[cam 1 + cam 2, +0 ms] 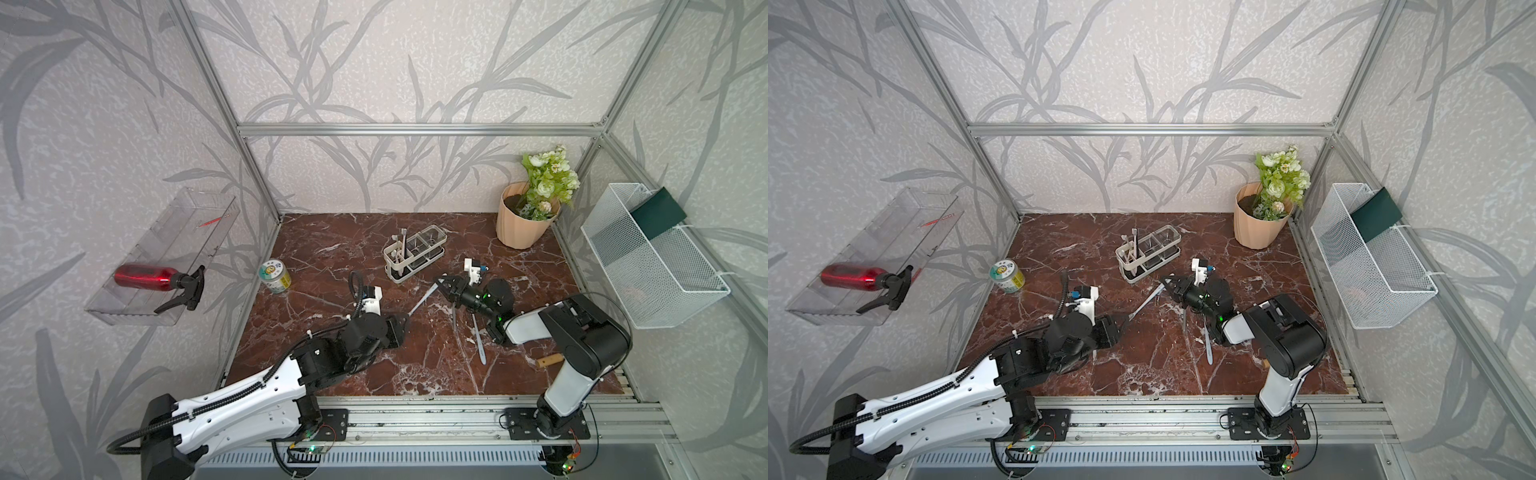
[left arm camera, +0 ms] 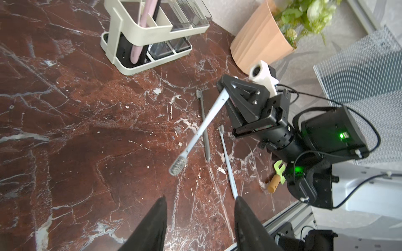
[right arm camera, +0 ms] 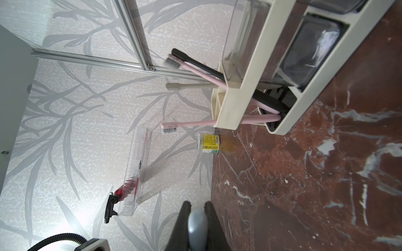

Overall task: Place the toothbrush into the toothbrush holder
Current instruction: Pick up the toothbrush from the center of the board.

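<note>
Table (image 1: 332, 241): glossy red-brown marble with white veins.
Toothbrush holder (image 1: 413, 253): boxy cream frame with clear cups, standing mid-table.
Right gripper (image 2: 221, 88): black jaws pinched on the handle end of the toothbrush (image 2: 204, 123).
Left gripper (image 2: 200, 202): black fingers parted, holding nothing.
Toothbrush: slim pale-grey stick with a bristled head, held aslant, near the holder but apart from it.

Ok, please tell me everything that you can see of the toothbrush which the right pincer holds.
The toothbrush is slim and pale grey-blue, plastic by its look, with a small head of grey bristles. The right pincer is shut on its handle end; nothing else touches it. It appears lifted off the marble table, with its head toward the open left pincer. It is not yet in the toothbrush holder.
</note>
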You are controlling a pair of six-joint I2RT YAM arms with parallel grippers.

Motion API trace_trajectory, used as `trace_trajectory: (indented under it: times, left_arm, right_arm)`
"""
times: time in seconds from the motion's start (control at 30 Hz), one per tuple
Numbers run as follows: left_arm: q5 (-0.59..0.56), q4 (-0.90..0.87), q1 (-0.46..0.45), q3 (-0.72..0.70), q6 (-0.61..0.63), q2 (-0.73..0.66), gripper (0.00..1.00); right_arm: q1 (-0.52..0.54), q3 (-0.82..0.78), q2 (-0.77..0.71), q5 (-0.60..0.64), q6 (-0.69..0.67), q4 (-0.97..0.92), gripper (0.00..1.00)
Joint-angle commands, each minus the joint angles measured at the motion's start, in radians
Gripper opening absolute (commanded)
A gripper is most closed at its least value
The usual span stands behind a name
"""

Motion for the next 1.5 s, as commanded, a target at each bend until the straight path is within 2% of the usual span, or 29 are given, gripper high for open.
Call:
trace_trajectory:
  times: [0.0,0.27,0.33,0.47,0.57,0.7,1.1,1.47]
  left_arm:
    - [-0.093,0.089,0.002,-0.064,-0.188,-0.022,0.49]
    - [-0.208,0.298,0.002,-0.175,-0.325,-0.068,0.45]
    - [-0.233,0.403,0.003,-0.218,-0.348,-0.085,0.43]
    - [-0.181,0.533,0.016,-0.231,-0.297,-0.055,0.43]
    - [-0.135,0.478,0.014,-0.194,-0.327,-0.016,0.43]
    - [-0.095,0.627,0.016,-0.236,-0.347,0.049,0.42]
    - [-0.107,0.658,0.016,-0.253,-0.374,0.065,0.43]
    - [-0.155,0.627,0.016,-0.276,-0.370,0.000,0.35]
  right_arm:
    - [-0.004,0.004,-0.029,0.008,0.000,0.088,0.00]
    - [-0.003,0.024,-0.064,-0.013,-0.013,0.090,0.00]
    - [-0.003,0.027,-0.076,-0.015,-0.019,0.090,0.00]
    - [-0.001,0.034,-0.079,-0.024,0.005,0.090,0.00]
    - [-0.002,0.037,-0.069,-0.024,0.027,0.090,0.00]
    - [0.011,0.048,-0.076,-0.024,0.029,0.090,0.00]
    - [0.030,0.070,-0.081,-0.036,0.034,0.090,0.00]
    - [0.046,0.082,-0.075,-0.060,0.061,0.090,0.00]
